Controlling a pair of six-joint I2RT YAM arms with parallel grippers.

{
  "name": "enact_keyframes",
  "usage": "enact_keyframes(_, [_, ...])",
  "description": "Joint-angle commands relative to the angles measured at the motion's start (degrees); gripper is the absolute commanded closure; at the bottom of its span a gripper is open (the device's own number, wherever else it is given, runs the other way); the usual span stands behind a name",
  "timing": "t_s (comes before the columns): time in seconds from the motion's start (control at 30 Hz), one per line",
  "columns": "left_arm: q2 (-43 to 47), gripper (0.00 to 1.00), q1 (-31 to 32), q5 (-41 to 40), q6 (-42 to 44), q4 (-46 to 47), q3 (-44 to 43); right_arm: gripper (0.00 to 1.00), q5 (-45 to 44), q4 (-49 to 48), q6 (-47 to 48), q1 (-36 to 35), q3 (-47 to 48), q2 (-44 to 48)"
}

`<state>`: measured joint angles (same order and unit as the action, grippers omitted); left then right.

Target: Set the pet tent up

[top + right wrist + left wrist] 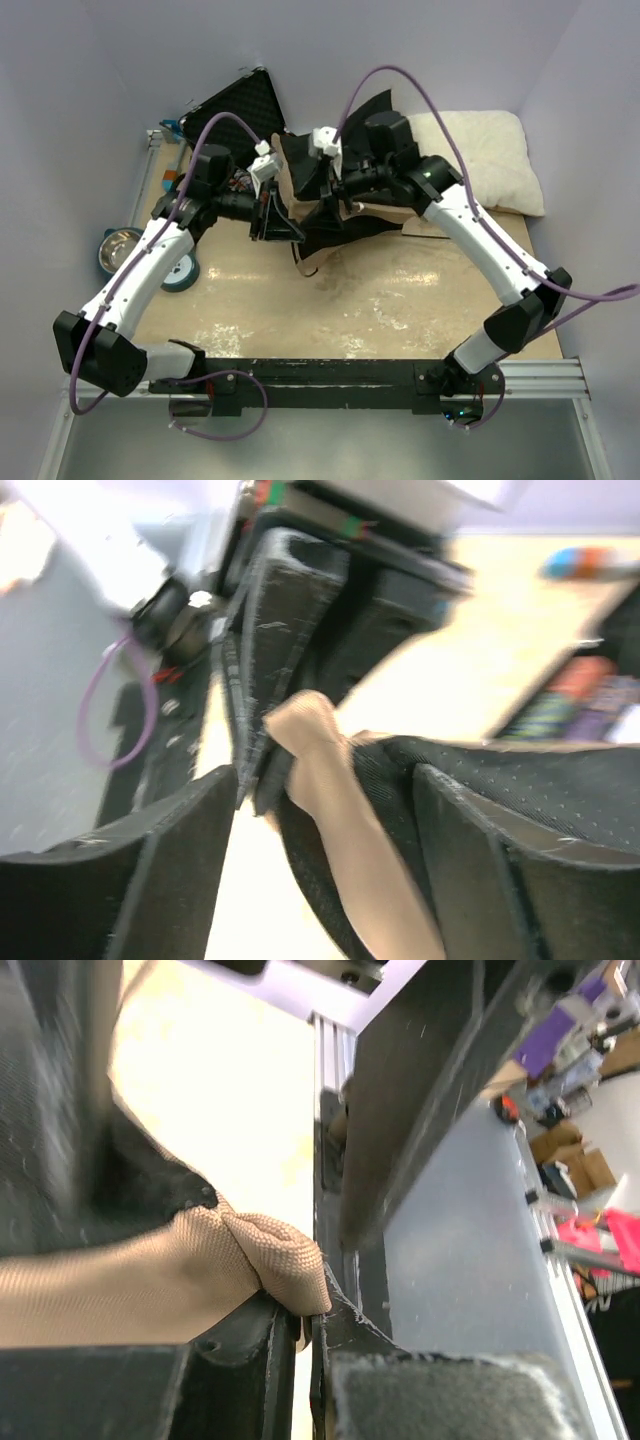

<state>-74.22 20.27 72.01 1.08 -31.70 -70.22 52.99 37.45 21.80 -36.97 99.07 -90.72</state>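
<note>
On my left, the left gripper (306, 1328) is closed almost fully on a bunched corner of tan hem (265, 1260). Only that small fold sits between the jaws. The bite looks thin to me, and a sideways tug could pull the cloth out.

That hem belongs to the pet tent (322, 222), which stands partly raised on the table (400, 300) between the two arms, in front of the black case (238, 100). As it stands, the left pinch is the only hold on it. If that goes, I expect the canvas to slump back into the heap.

To the right, the right gripper (330, 880) stands wide open. The hem runs through the gap, and I see no clamping on it. This view is blurred, so I cannot judge the clearance. Closing here risks catching black floor fabric with the hem, or knocking the left fingers just ahead. I cannot see the poles, so a snag there is possible too.

Further right, the white pillow (495, 160) lies near the right arm, and a wide swing might drag it.
</note>
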Motion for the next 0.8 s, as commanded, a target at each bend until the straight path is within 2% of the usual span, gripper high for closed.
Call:
enact_keyframes(0.0, [-0.84, 1.0, -0.41, 0.85, -16.79, 10.14, -4.4, 0.15, -8.93, -9.92, -9.13, 4.09, 3.16, 8.52])
enact_keyframes(0.1, [-0.67, 1.0, -0.32, -0.8, -27.41, 21.91, -4.32, 0.12, -18.07, -14.76, -11.08, 4.72, -0.44, 15.02])
enact_keyframes(0.2, [-0.06, 1.0, 0.46, -3.79, -33.06, 30.71, -3.53, 0.09, -21.09, -14.7, -12.4, 4.8, -4.75, 19.95])
enact_keyframes(0.3, [0.47, 1.0, 2.4, -7.05, -30.36, 30.65, -3.09, 0.09, -21.26, -11.27, -13.1, 4.72, -6.34, 21.89])
enact_keyframes(0.43, [1.87, 1.0, 4.16, -11.7, -23.86, 27.83, -2.12, 0.11, -22.23, -7.49, -8.54, 4.72, -9.58, 24.79])
enact_keyframes(0.53, [5.38, 1.0, 5.74, -10.23, -19.82, 33.78, 3.22, 0.11, -24.24, -6.17, -5.99, 4.63, -12.31, 26.9])
enact_keyframes(0.63, [9.95, 1.0, 8.02, -12.05, -10.34, 29.53, 7.45, 0.1, -29.5, -6.51, -4.84, 4.72, -13.98, 28.75])
enact_keyframes(0.67, [12.23, 1.0, 8.9, -15.29, -9.61, 29.33, 9.38, 0.1, -29.61, -6.78, -4.67, 4.72, -14.25, 29.36])
enact_keyframes(0.77, [14.36, 1.0, 11.53, -20.66, -15.04, 34.94, 14.74, 0.1, -28.39, -8.35, -7.2, 4.72, -13.73, 29.11])
